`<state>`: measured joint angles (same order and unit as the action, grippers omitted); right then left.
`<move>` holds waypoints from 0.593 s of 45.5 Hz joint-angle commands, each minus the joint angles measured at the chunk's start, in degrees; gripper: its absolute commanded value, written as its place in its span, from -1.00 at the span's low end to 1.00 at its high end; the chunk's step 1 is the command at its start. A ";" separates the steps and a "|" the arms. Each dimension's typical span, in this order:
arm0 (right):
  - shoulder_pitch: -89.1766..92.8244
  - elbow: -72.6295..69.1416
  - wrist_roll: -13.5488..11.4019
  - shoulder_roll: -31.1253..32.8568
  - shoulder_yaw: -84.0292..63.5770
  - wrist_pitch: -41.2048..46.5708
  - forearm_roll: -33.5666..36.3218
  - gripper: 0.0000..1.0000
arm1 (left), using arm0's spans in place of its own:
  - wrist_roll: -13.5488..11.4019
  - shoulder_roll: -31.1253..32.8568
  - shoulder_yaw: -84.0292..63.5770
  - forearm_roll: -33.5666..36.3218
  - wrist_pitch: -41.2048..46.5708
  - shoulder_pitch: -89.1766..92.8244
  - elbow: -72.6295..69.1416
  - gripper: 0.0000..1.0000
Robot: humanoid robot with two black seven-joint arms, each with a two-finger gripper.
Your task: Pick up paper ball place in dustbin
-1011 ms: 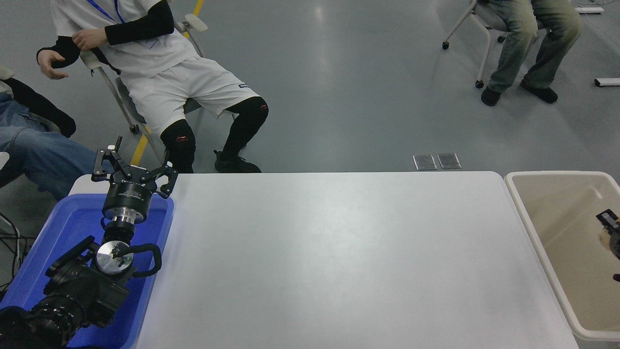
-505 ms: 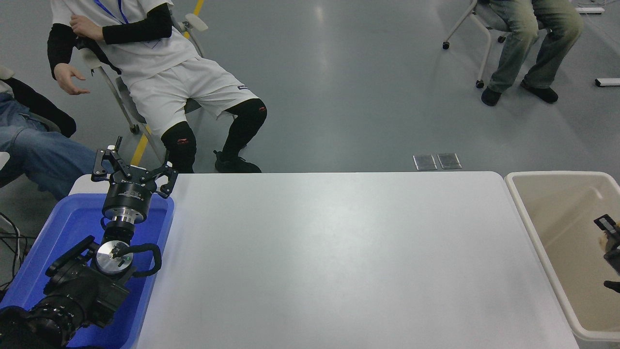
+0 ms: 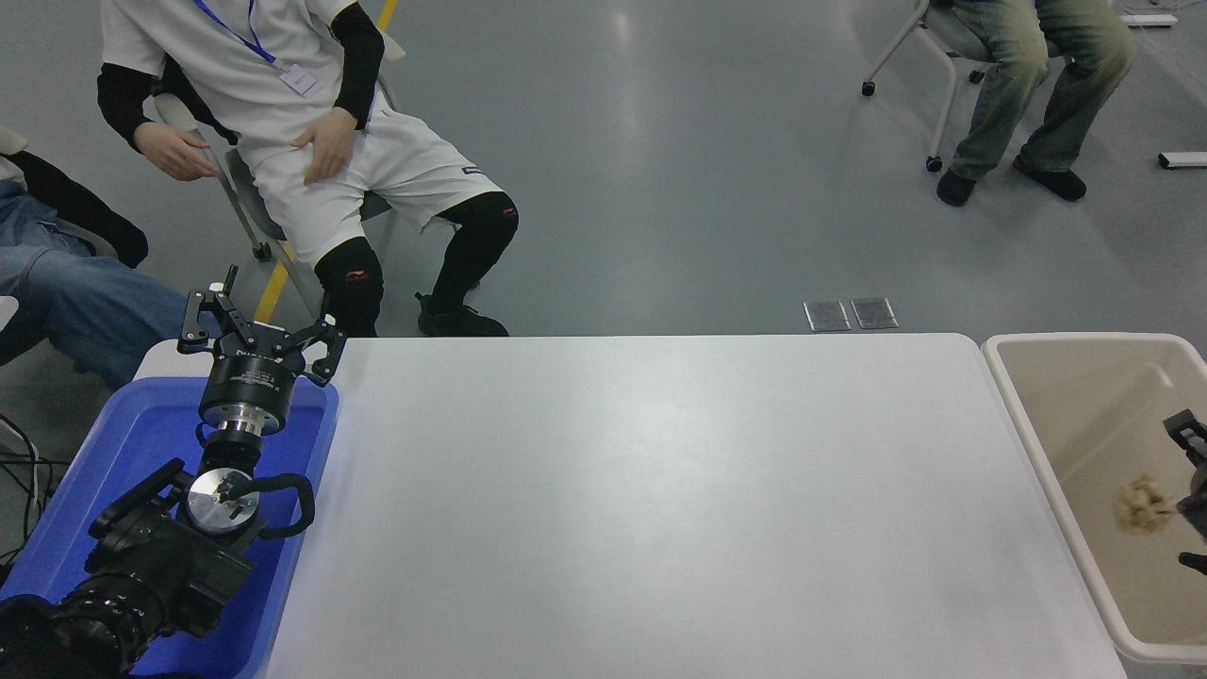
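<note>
The paper ball (image 3: 1143, 504), a tan wrinkly lump, is inside the dustbin (image 3: 1030, 443), a beige tub with a white rim at the table's right end. The ball is free of my right gripper (image 3: 1184, 492), which is open at the picture's right edge over the bin, just right of the ball. Only its fingers show; one fingertip (image 3: 1179, 426) is above the ball and one is below. I cannot tell whether the ball rests on the bin floor or is falling. My left gripper (image 3: 258, 326) is open and parked over the blue tray at the lower left.
A blue tray (image 3: 123, 443) lies under the left arm at the table's left end. The white table (image 3: 660, 490) spans the middle. A person in white (image 3: 311, 141) sits beyond the far left edge, another person (image 3: 1028, 85) at the far right.
The paper ball has left the right gripper's fingers and dropped lower and to the left inside the dustbin. The fingers have spread apart. The seated person has shifted their arms.
</note>
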<state>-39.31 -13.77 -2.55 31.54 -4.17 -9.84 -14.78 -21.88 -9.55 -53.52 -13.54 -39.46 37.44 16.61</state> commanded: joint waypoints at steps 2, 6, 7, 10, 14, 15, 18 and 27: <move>-0.50 -12.67 0.01 6.42 10.67 0.52 -0.16 1.00 | 0.00 -0.03 0.00 0.00 0.08 0.00 0.00 0.98; -0.59 -15.93 0.01 7.91 12.25 0.52 -0.16 1.00 | 0.00 -0.03 0.00 0.00 0.00 0.00 0.00 0.98; -0.68 -16.72 0.01 8.35 12.43 0.52 -0.16 1.00 | 0.00 0.06 0.00 0.00 0.00 0.00 0.00 0.98; -1.47 -18.83 0.01 9.67 13.22 0.52 -0.07 1.00 | 0.00 0.06 0.00 0.00 0.00 0.00 0.00 0.98; -2.17 -20.59 0.01 11.26 17.78 0.61 0.11 1.00 | 0.00 -0.03 0.00 0.00 0.00 0.00 0.00 0.98; -2.17 -21.03 0.01 11.26 19.18 0.61 0.11 1.00 | 0.00 -0.03 0.00 0.00 0.00 0.00 0.00 0.98; -2.09 -22.00 0.00 11.08 22.26 0.78 0.11 1.00 | 0.00 -0.03 0.00 0.00 0.00 0.00 0.00 0.98; -1.56 -23.85 0.53 7.84 33.07 0.17 0.11 0.99 | 0.00 -0.03 0.00 0.00 0.00 0.00 0.00 0.98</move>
<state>-41.07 -34.00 -2.55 41.00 17.04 -9.15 -14.71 -21.88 -9.55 -53.52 -13.53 -39.47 37.44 16.61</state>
